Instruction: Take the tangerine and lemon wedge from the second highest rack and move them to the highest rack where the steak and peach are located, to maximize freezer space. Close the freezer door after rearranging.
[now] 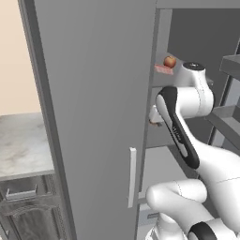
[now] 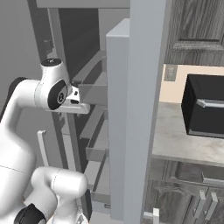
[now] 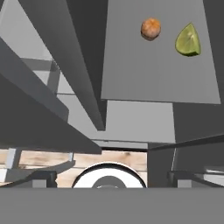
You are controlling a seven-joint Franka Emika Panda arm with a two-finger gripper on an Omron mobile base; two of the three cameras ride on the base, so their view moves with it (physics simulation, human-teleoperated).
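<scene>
In the left base view the arm's elbow and forearm hide most of the second rack; the peach (image 1: 169, 61) and steak (image 1: 164, 69) sit side by side on the top rack, the freezer door (image 1: 98, 117) standing open in front. The arm bends sharply, hand reaching into the freezer. The claw (image 3: 111, 178) gapes wide, empty. Below it, the tangerine (image 3: 150, 29) and lemon wedge (image 3: 188, 40) lie near each other on a grey rack (image 3: 157, 74).
</scene>
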